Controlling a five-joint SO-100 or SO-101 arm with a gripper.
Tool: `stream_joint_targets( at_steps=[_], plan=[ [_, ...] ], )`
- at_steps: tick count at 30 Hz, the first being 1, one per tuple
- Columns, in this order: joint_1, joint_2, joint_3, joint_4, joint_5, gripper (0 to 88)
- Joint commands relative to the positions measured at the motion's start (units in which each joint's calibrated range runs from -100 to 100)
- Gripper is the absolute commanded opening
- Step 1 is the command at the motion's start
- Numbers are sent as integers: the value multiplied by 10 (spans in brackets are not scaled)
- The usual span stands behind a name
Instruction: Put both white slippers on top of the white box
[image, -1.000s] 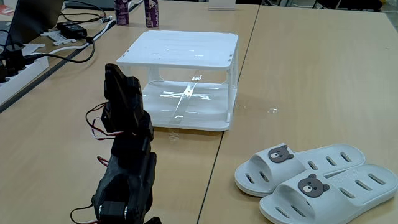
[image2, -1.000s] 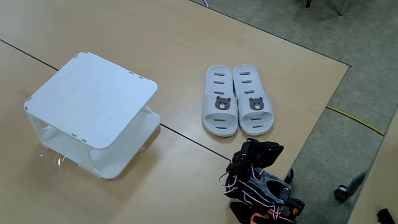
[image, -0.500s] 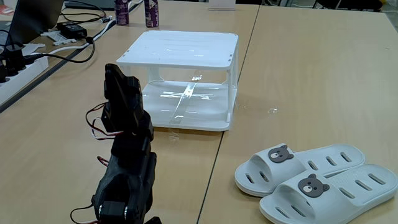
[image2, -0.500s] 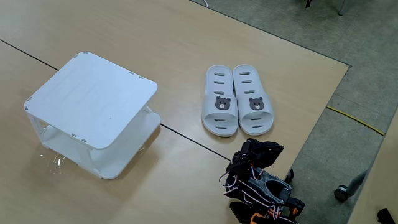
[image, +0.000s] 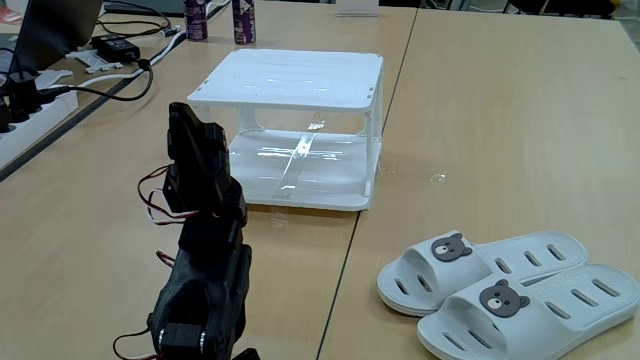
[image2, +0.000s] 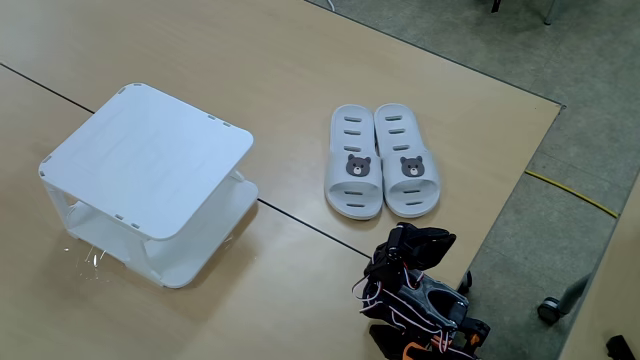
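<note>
Two white slippers lie side by side on the wooden table, each with a brown bear badge. One slipper (image: 480, 268) (image2: 352, 172) touches the other slipper (image: 540, 308) (image2: 405, 172). The white box (image: 292, 76) (image2: 150, 155) stands apart from them, its flat top bare. My black arm is raised at the table's edge. Its gripper (image: 190, 130) (image2: 418, 243) sits a short way from the slippers' toe ends, with nothing visibly in it. The dark fingers blend into the arm, so their state is unreadable.
Cables, a power strip (image: 25, 125) and a black adapter (image: 117, 47) lie at the far left of the table. Two purple bottles (image: 243, 20) stand behind the box. A table seam (image2: 300, 222) runs between box and slippers. Beyond the table edge lies grey floor (image2: 560, 170).
</note>
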Motion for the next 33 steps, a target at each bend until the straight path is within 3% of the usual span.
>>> stream_joint_targets(
  at_steps=[1,33],
  plan=[
    [-2,2,6,2,4,7],
    [-7,2,6,2,4,7]
  ],
)
